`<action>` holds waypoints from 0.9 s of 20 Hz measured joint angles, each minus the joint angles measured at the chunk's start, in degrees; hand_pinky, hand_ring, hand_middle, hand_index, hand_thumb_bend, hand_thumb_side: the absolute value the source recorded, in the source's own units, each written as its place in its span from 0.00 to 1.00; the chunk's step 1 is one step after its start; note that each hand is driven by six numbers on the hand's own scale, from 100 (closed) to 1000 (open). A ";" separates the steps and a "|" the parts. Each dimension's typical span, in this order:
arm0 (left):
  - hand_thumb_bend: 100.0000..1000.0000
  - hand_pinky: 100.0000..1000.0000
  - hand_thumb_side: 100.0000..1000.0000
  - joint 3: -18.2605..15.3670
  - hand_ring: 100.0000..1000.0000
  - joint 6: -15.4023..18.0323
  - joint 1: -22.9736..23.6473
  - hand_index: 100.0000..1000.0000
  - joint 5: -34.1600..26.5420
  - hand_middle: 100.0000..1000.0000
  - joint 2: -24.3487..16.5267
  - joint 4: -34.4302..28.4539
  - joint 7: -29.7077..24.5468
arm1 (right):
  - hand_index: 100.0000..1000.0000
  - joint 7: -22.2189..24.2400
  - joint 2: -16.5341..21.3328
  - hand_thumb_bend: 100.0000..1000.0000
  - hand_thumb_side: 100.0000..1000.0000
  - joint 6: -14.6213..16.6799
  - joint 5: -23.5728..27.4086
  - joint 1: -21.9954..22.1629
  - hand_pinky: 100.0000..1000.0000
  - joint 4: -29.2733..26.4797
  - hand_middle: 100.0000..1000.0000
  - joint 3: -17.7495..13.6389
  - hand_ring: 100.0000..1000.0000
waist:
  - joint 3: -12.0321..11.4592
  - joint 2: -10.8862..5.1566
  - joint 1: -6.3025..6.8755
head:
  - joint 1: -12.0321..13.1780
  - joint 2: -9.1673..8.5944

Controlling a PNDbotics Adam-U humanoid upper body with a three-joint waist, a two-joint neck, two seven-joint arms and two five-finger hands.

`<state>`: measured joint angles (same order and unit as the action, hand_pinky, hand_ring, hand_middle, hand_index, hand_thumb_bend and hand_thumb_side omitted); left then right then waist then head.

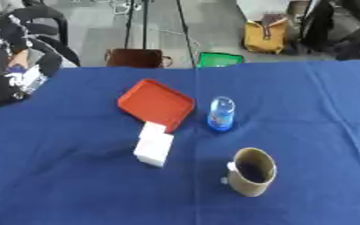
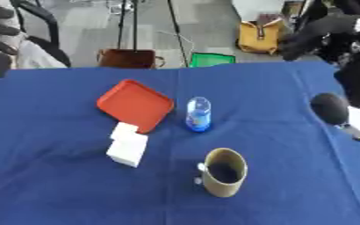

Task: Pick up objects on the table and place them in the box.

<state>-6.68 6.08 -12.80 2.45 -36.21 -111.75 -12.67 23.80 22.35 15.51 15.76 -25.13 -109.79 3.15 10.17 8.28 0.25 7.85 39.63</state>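
Progress looks nil. Left eye view: the red tray (image 1: 157, 104) that seems to serve as the box lies bare on the blue tablecloth (image 1: 75, 184); white block (image 1: 154, 146) touches its near edge, clear bottle (image 1: 221, 113) stands just beside, brown mug (image 1: 252, 171) nearer. Left hand (image 1: 18, 77) sits at the edge, fingers unreadable.

Right eye view: right hand (image 2: 330, 107) appears off to the side, well apart from everything; I cannot tell its finger state.
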 measured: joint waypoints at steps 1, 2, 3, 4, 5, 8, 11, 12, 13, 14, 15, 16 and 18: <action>0.41 0.64 0.55 0.27 0.80 0.09 0.02 0.92 0.14 0.86 -0.01 0.00 -0.44 | 0.77 0.00 0.00 0.54 0.32 0.00 0.00 0.00 0.75 0.00 0.66 0.00 0.61 | 0.01 -0.03 0.00 | 0.00 0.00; 0.42 0.65 0.57 0.62 0.80 0.19 0.04 0.92 0.33 0.86 -0.04 0.00 -0.93 | 0.77 0.01 0.00 0.54 0.32 0.01 0.00 0.00 0.75 0.00 0.66 0.01 0.61 | 0.01 -0.04 0.00 | 0.01 0.00; 0.42 0.65 0.57 1.10 0.80 0.28 0.04 0.92 0.67 0.86 -0.12 0.03 -1.53 | 0.77 0.02 0.00 0.54 0.32 0.01 0.00 0.00 0.75 0.00 0.66 0.01 0.61 | 0.02 -0.04 0.00 | 0.02 0.00; 0.43 0.64 0.59 1.64 0.80 0.38 0.04 0.91 1.14 0.84 -0.23 0.06 -2.15 | 0.77 0.04 0.00 0.54 0.32 0.00 0.00 0.00 0.75 0.00 0.66 0.02 0.61 | 0.04 -0.04 0.00 | 0.03 0.00; 0.43 0.64 0.59 2.29 0.80 0.44 0.01 0.91 1.75 0.84 -0.55 0.15 -2.81 | 0.77 0.07 0.00 0.54 0.32 0.01 0.00 0.00 0.75 0.00 0.66 0.02 0.61 | 0.07 -0.04 0.01 | 0.04 0.00; 0.47 0.65 0.62 4.73 0.79 0.52 -0.59 0.91 4.80 0.81 -1.32 1.19 -4.88 | 0.77 0.22 0.00 0.54 0.32 -0.01 0.00 -0.01 0.75 0.00 0.66 0.04 0.61 | 0.33 -0.04 0.03 | 0.09 -0.01; 0.52 0.66 0.63 7.38 0.78 0.49 -2.21 0.91 10.12 0.81 -1.62 3.52 -6.62 | 0.77 0.31 0.00 0.53 0.32 0.03 0.00 -0.03 0.75 0.00 0.66 0.05 0.61 | 0.48 -0.04 0.02 | 0.18 -0.02; 0.52 0.66 0.63 8.31 0.78 0.44 -2.89 0.91 12.32 0.81 -1.61 4.79 -6.94 | 0.77 0.33 0.00 0.53 0.32 0.05 0.00 -0.03 0.75 0.00 0.66 0.05 0.61 | 0.62 -0.05 0.01 | 0.22 -0.04; 0.53 0.66 0.64 9.19 0.78 0.47 -3.54 0.91 14.43 0.81 -1.59 6.12 -7.06 | 0.77 0.34 0.00 0.53 0.32 0.06 0.00 -0.03 0.75 0.00 0.66 0.05 0.61 | 0.77 -0.05 0.00 | 0.26 -0.09; 0.53 0.66 0.64 10.06 0.78 0.57 -4.32 0.91 16.44 0.81 -1.55 7.43 -7.16 | 0.77 0.35 0.00 0.53 0.32 0.06 0.00 -0.04 0.75 -0.01 0.66 0.05 0.61 | 0.80 -0.05 0.00 | 0.29 -0.20; 0.55 0.68 0.65 10.86 0.78 0.69 -5.11 0.91 18.37 0.81 -1.50 8.78 -7.24 | 0.77 0.35 0.00 0.53 0.32 0.06 0.00 -0.04 0.75 -0.01 0.66 0.06 0.61 | 0.81 -0.06 0.00 | 0.32 -0.33; 0.56 0.68 0.65 11.72 0.78 0.78 -6.03 0.91 20.41 0.81 -1.21 10.40 -7.27 | 0.77 0.36 -0.01 0.53 0.32 0.05 0.00 -0.04 0.75 -0.01 0.66 0.07 0.61 | 0.84 -0.09 -0.01 | 0.35 -0.42; 0.57 0.69 0.65 13.36 0.78 1.16 -7.73 0.91 24.32 0.81 -0.10 13.77 -7.05 | 0.77 0.40 -0.02 0.53 0.32 0.03 0.00 -0.05 0.75 -0.01 0.66 0.18 0.61 | 0.98 -0.11 -0.03 | 0.40 -0.44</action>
<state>6.68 7.24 -20.53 26.77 -36.31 -97.98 -19.72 24.20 22.33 15.53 15.76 -25.17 -109.79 3.33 11.14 8.17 0.22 8.25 39.19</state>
